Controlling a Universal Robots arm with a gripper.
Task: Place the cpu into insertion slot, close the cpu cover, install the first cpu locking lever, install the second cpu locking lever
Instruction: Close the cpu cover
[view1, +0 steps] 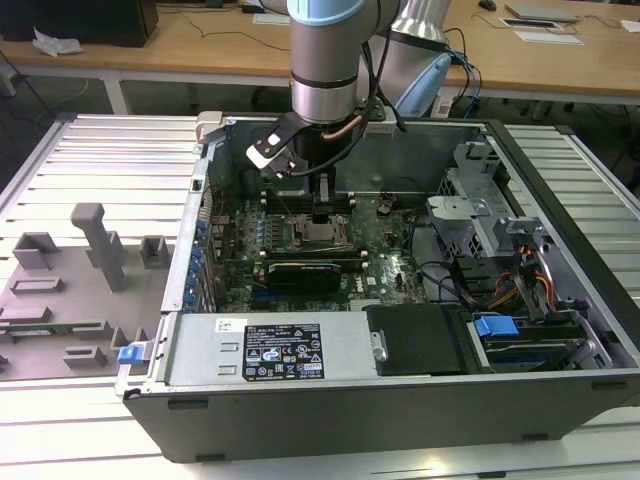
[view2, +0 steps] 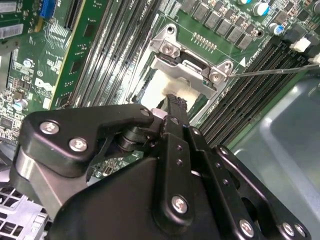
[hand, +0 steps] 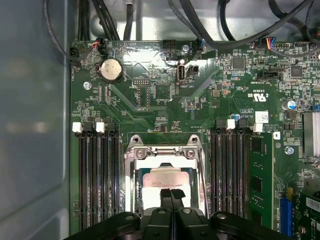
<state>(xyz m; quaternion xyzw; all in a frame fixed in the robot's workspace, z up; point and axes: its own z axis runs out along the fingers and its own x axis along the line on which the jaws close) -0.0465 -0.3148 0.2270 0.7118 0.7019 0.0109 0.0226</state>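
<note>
The insertion slot (view1: 322, 236) sits in the middle of the green motherboard inside the open computer case. In the first wrist view the cpu (hand: 161, 178) lies in the insertion slot (hand: 135, 200), its dull silver top showing through the window of the cpu cover (hand: 165, 152). The cover's silver frame lies flat around the chip. My gripper (hand: 170, 194) is shut, its two black fingertips pressed together just over the chip's near edge, with nothing between them. In the second wrist view a thin metal lever rod (view2: 280, 70) sticks out from the cover's hinge end (view2: 189, 65).
Black memory slots (hand: 97, 180) flank the socket on both sides. Cables (hand: 235, 30) hang along the case wall. A drive cage (view1: 470, 215) and wiring fill the exterior view's right. A grey fixture tray (view1: 70, 290) lies outside the case at the exterior view's left.
</note>
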